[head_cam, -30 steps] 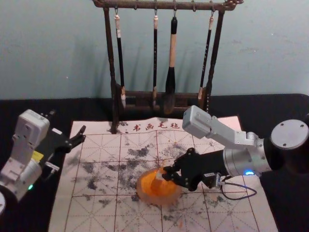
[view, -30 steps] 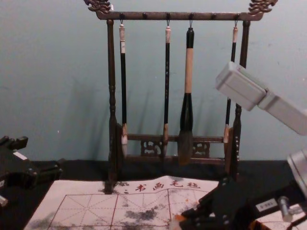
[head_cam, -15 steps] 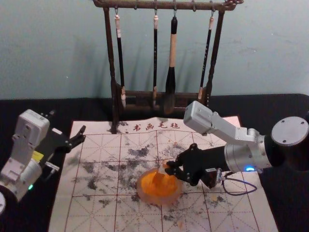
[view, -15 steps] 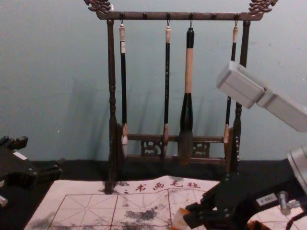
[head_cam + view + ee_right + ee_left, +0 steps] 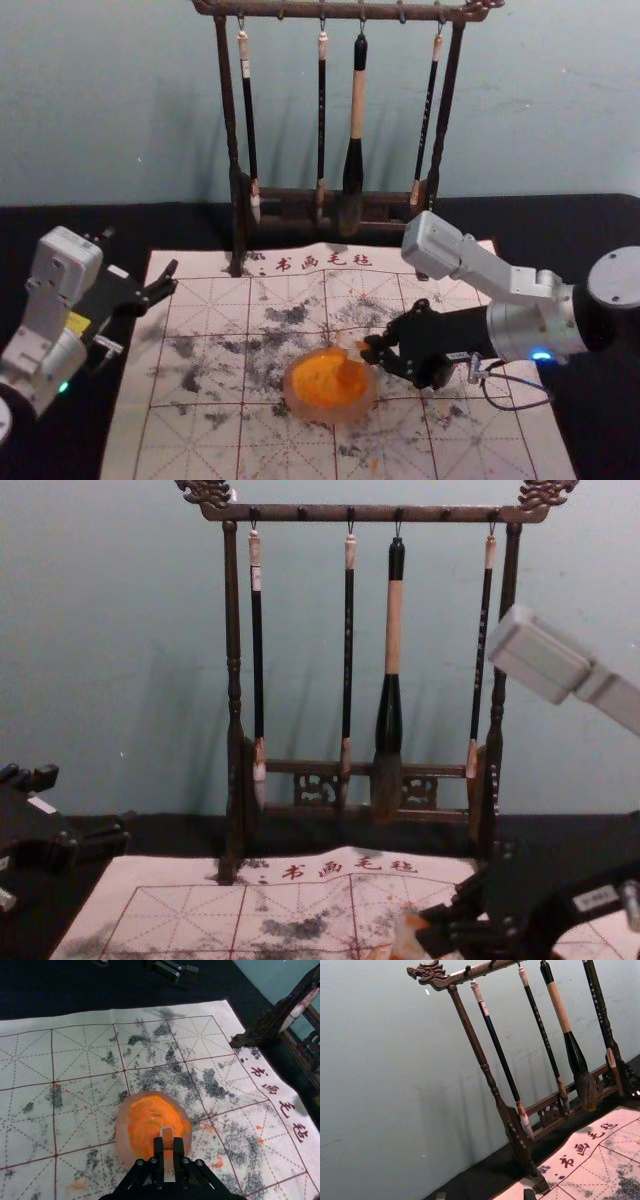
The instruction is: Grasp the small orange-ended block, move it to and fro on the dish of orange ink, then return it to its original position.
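I'm working the ink strokes: right gripper (image 5: 168, 1145) is pinching the block (image 5: 167, 1133), fingers nearly together, over the dish's (image 5: 121, 1129) right side. Left gripper (image 5: 485, 1195) is idling wide at left; next stroke's needing light, level pressure inward.

The small block (image 5: 167, 1135), pale above with an orange lower end, is held tilted over the dish's far right part; whether it touches the ink I cannot tell. The round, pale pinkish dish (image 5: 121, 1132) lies flat, midway between the mat's (image 5: 180, 450) left and right edges, well in from the far edge. Uneven orange ink (image 5: 318, 378) coats its inside.
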You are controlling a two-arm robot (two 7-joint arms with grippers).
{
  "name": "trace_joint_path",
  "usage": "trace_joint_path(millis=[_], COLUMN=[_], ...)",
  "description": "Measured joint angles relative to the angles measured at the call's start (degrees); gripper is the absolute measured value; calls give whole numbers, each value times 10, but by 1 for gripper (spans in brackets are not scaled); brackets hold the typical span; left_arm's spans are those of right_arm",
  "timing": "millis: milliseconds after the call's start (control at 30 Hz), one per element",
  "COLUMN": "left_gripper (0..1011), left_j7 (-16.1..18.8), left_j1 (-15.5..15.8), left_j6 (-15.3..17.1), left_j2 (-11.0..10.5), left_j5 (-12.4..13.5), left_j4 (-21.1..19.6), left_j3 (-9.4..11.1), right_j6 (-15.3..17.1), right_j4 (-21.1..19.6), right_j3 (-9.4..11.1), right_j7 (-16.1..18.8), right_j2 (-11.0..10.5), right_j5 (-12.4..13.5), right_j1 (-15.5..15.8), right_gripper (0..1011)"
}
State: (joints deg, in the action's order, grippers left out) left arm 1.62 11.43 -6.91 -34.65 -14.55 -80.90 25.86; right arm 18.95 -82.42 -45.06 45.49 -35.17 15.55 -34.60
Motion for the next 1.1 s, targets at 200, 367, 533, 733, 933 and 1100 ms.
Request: trace_joint_path(millis=[200, 367, 533, 733, 933, 1100], left_gripper=[1002, 1001, 1001, 1001, 1002, 1001], left_j7=[0, 0, 0, 0, 0, 0], left_j1=[0, 0, 0, 0, 0, 0], left_j6=[0, 0, 0, 0, 0, 0], left_j2=[0, 0, 0, 0, 0, 0], left_j5=[0, 0, 0, 0, 0, 0], left_j4=[0, 0, 0, 0, 0, 0], left_j3=[0, 0, 0, 0, 0, 0], right_j6=[4, 5, 5, 4, 2, 1], right_j4=[-22, -34, -37, -37, -27, -17], right_j3=[6, 6, 5, 0, -4, -6], right_j7=[0, 2, 5, 7, 8, 7], right_j2=[-16, -22, -23, -17, -6, 2], right_j5=[6, 9, 11, 10, 10, 9], right_j1=[12, 19, 22, 20, 13, 8], right_gripper=[80, 80, 80, 80, 80, 80])
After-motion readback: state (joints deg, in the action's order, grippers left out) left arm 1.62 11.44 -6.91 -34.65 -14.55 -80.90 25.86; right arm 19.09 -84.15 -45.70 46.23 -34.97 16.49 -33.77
